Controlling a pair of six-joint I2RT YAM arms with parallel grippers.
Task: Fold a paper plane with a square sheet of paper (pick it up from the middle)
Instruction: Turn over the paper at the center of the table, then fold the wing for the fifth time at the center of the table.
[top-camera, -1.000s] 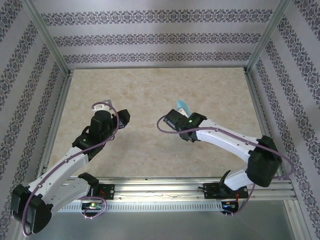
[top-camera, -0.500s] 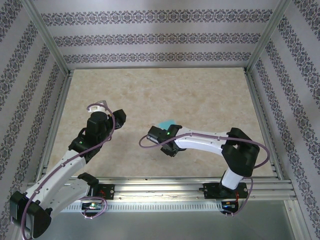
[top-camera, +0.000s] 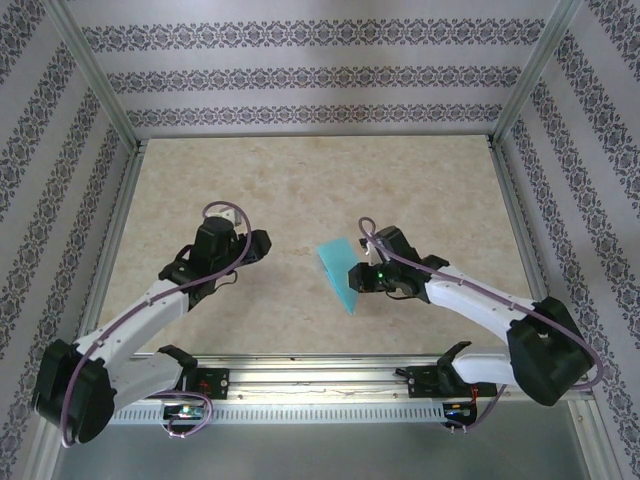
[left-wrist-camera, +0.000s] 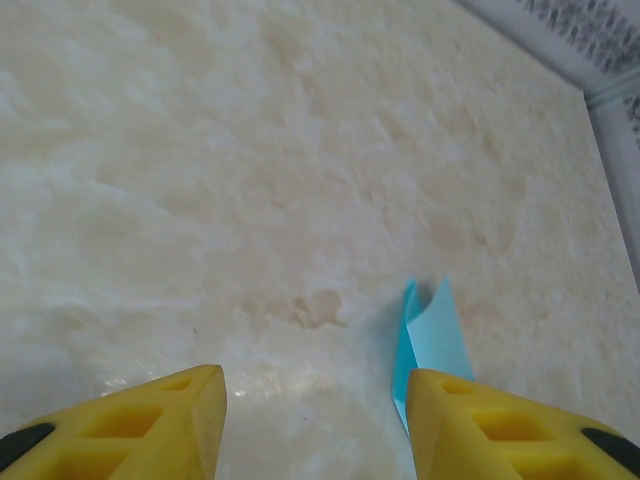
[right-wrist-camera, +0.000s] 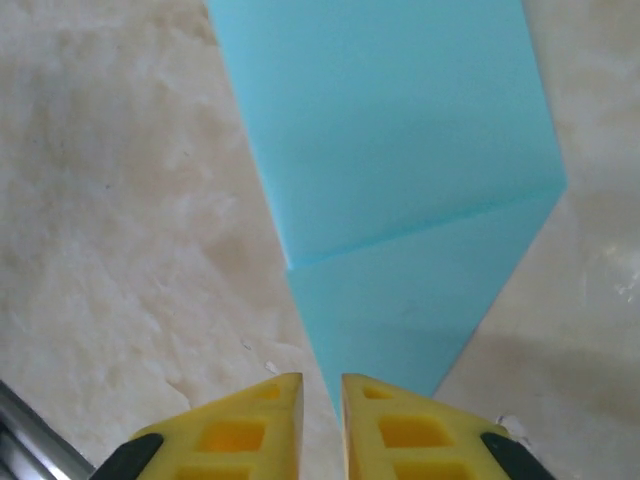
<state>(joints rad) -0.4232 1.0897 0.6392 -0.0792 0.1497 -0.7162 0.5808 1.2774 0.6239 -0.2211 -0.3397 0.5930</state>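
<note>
Midway through folding, the creased turquoise sheet (right-wrist-camera: 400, 180) lies near the middle of the table (top-camera: 300, 180), its narrow tip free of my right claw (right-wrist-camera: 322, 385). My left claw (left-wrist-camera: 312, 385), spread wide, hovers beside it. The next move, I judge, calls for a two-handed crease.

A robot lab cell; aluminium frame (top-camera: 95, 75), patterned panels (top-camera: 320, 80), marbled tabletop (top-camera: 300, 180).

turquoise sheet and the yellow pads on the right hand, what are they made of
Turquoise sheet: thin matte paper, by its sharp straight crease and glare-free surface. Pads of the right hand: likely soft foam or rubber, matte yellow with moulded hollow cells; the exact material is not clear.
</note>
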